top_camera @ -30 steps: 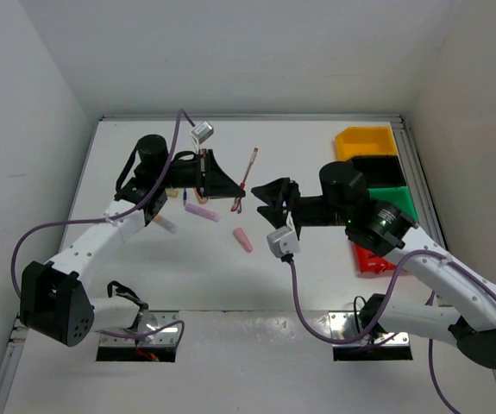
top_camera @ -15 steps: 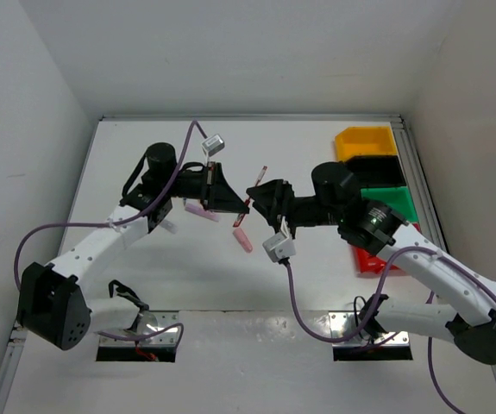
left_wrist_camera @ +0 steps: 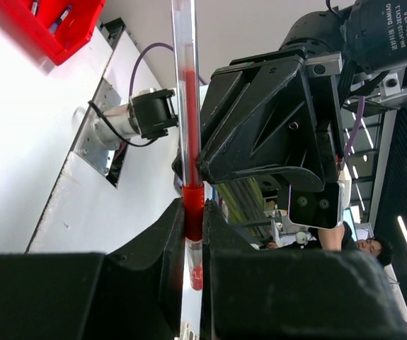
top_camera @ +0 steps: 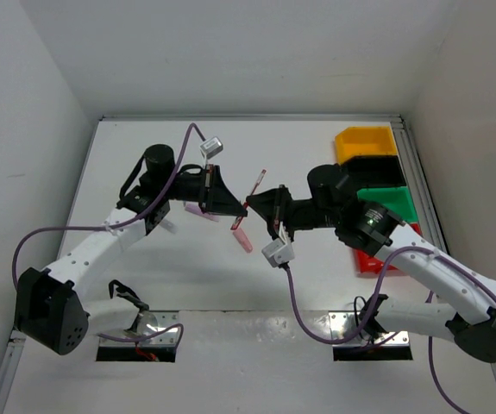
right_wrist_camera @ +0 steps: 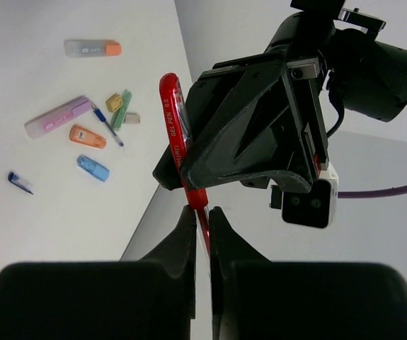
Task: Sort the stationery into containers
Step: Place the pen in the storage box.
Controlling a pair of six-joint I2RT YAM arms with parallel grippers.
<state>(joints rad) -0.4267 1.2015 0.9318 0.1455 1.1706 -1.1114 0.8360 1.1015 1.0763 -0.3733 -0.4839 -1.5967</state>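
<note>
Red gel pen [top_camera: 259, 181], a thin stick with a clear barrel, a column of red ink inside and a red grip collar, hangs in the air over the middle of the white bench [top_camera: 135, 147], touching nothing but the two grippers. The right wrist view shows "GEL PEN" printed along its barrel [right_wrist_camera: 174, 134].

Its long axis is tilted. In the overhead view it climbs from a low end near the arms to a high end further back and to the right. Both pairs of fingers meet it from opposite sides on the lower stretch. The left fingers [left_wrist_camera: 175, 223] are pressed on the red collar of the pen [left_wrist_camera: 188, 85], and the right fingers [right_wrist_camera: 185, 234] pinch the same pen just beside them. The long upper part stands free above both.

The four rectangular plastic bins sit along the right edge, yellow [top_camera: 364, 142], black [top_camera: 379, 170], green [top_camera: 392, 200] and red [top_camera: 367, 259], well apart from the pen and on the right arm's side. The right arm is therefore the nearer carrier. The handover probably depends on the left fingers letting go without dragging the barrel askew.
</note>
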